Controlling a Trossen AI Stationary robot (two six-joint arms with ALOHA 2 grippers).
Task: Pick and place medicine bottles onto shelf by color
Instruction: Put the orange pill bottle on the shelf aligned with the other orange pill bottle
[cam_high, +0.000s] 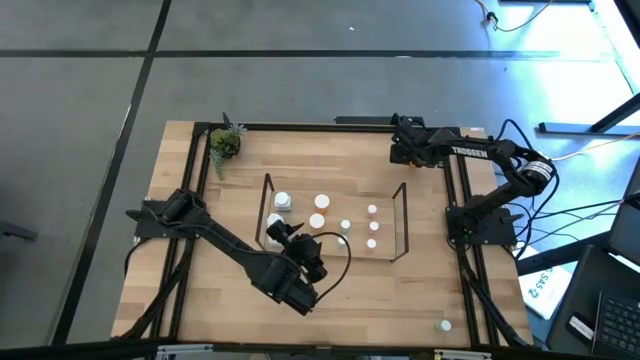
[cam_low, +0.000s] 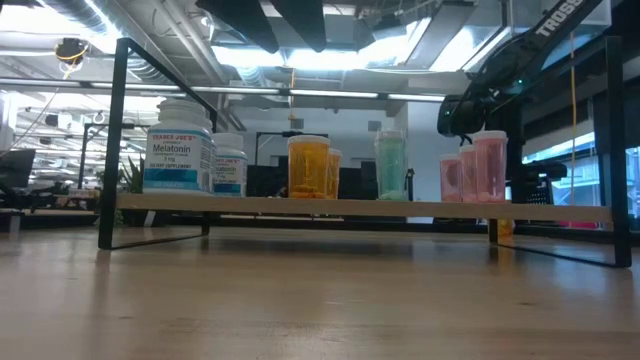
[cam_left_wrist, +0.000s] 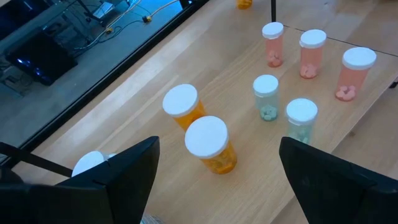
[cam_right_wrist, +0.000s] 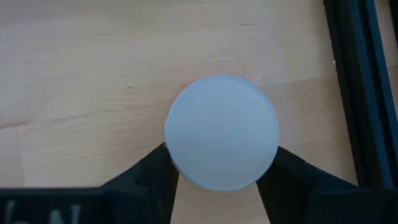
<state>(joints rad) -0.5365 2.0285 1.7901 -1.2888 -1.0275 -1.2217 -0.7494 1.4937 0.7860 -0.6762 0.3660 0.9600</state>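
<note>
One capped bottle (cam_right_wrist: 221, 124) was seen upright on the tabletop (cam_right_wrist: 81, 93), directly beneath the right tool (cam_right_wrist: 221, 157). Its long axis was pointed up between the fingers, one at each side of the cap. Whether it was clenched could not be told. The left tool (cam_left_wrist: 217, 152) was held released above orange bottles (cam_left_wrist: 183, 102) on the shelf (cam_high: 403, 220).

The surface (cam_high: 200, 290) was made of pale wood planks with a matt, faintly grained finish. The shelf (cam_low: 360, 208) was framed in thin black metal rod and boarded in light wood. The medicine bottles (cam_left_wrist: 214, 148) were of translucent, glossy plastic, orange, teal and pink, and were capped in smooth matt white plastic. The fingers (cam_right_wrist: 155, 177) of the right gripper (cam_right_wrist: 221, 171) were formed of matt black plastic.
</note>
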